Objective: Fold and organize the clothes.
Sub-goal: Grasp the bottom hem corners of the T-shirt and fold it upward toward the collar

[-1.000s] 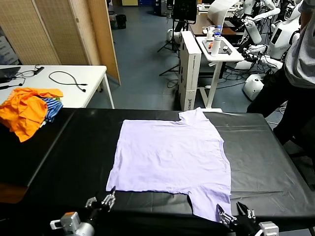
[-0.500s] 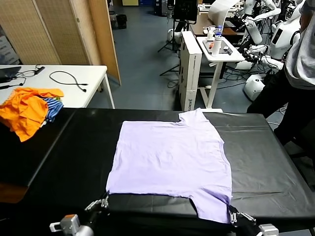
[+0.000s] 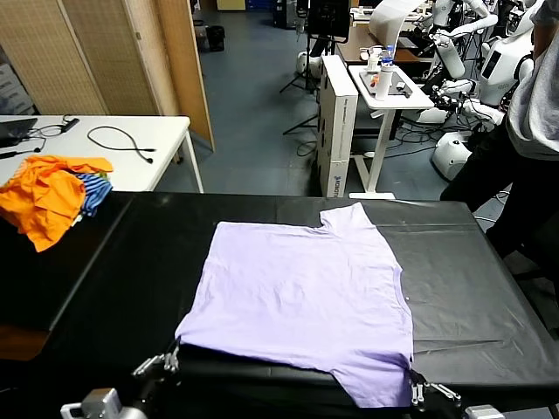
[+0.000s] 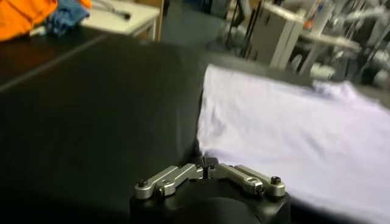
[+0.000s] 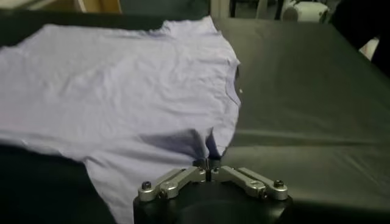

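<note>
Peeking over the near table edge, both arms are mostly cut off for you. Your left gripper is pinched tight on the T-shirt at its near-left corner, your right gripper clamped on its near-right sleeve. Beyond them it lies flat on the black table, far sleeve poking out.

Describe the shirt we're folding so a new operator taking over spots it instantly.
Start at the long black table directly before the robot. Spread flat across its middle lies the pale lavender T-shirt, its near edge pinched by the left gripper and right gripper. Unlike the crumpled bright orange garments at the far-left corner, it is plain, pale and laid open.
</note>
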Action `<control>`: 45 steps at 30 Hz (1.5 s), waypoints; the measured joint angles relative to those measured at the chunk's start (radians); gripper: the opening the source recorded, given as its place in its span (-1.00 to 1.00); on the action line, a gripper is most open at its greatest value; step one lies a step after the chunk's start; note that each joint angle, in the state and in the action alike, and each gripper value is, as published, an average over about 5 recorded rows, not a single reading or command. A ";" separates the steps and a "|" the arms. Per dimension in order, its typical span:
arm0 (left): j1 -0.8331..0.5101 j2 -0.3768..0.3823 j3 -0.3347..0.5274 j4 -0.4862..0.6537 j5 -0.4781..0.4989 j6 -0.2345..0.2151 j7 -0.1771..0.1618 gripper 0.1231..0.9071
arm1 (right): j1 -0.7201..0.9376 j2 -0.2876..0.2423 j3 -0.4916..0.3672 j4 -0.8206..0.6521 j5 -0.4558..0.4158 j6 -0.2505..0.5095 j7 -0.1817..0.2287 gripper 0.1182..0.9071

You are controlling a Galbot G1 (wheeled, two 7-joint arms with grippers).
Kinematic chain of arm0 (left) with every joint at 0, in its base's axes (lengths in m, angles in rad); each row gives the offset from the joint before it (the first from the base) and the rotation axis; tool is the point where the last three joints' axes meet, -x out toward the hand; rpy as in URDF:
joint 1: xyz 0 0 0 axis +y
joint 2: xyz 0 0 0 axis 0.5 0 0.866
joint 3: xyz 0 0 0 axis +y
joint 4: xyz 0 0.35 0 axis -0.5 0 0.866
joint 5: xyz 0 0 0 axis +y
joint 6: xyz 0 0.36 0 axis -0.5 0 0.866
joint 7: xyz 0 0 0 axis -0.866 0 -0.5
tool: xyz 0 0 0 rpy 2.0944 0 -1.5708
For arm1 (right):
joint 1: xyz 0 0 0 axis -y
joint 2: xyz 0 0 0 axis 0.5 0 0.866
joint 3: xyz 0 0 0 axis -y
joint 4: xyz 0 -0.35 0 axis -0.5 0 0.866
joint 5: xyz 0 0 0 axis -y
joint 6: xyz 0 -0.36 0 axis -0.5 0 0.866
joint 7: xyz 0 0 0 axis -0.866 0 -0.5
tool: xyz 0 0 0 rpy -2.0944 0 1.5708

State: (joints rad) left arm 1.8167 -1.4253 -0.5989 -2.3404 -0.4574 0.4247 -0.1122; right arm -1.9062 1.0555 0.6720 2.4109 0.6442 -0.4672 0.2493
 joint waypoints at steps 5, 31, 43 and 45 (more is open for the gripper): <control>-0.082 -0.006 0.000 0.035 0.000 -0.006 0.002 -0.94 | 0.122 -0.017 -0.023 -0.053 0.027 -0.010 0.009 -0.94; -0.347 0.093 0.057 0.255 0.024 -0.013 0.011 -0.94 | 0.526 -0.019 -0.217 -0.367 -0.001 -0.011 0.031 -0.94; -0.424 0.126 0.065 0.345 0.024 -0.008 0.013 -0.94 | 0.593 -0.012 -0.251 -0.420 0.008 -0.025 0.021 -0.83; -0.428 0.124 0.067 0.353 0.026 -0.006 0.017 -0.94 | 0.587 -0.014 -0.243 -0.412 0.015 -0.035 0.010 -0.59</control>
State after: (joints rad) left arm 1.3888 -1.3017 -0.5316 -1.9873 -0.4309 0.4187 -0.0951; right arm -1.3197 1.0410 0.4288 1.9990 0.6589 -0.5023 0.2595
